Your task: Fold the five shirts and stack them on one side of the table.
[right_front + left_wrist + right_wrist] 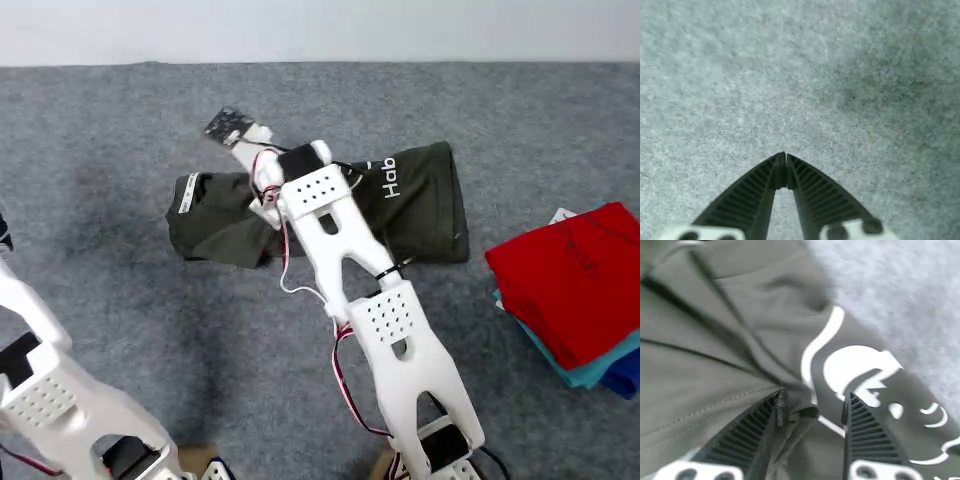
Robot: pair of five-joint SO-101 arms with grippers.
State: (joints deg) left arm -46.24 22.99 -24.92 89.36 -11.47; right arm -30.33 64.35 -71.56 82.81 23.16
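Note:
A dark green shirt (420, 200) with white print lies half-folded and rumpled across the middle back of the grey table. My right gripper (262, 203) is down on the shirt's middle. In the right wrist view it (812, 407) stands open, with a raised fold of the green shirt (730, 340) between its fingers, beside the white print. My left gripper (785, 161) is shut on nothing and hovers over bare grey table. The left arm (40, 390) sits at the near left corner.
A stack of folded shirts (575, 285), red on top with teal and blue beneath, rests at the right edge. The grey felt table top (120, 300) lies bare to the left and in front of the green shirt.

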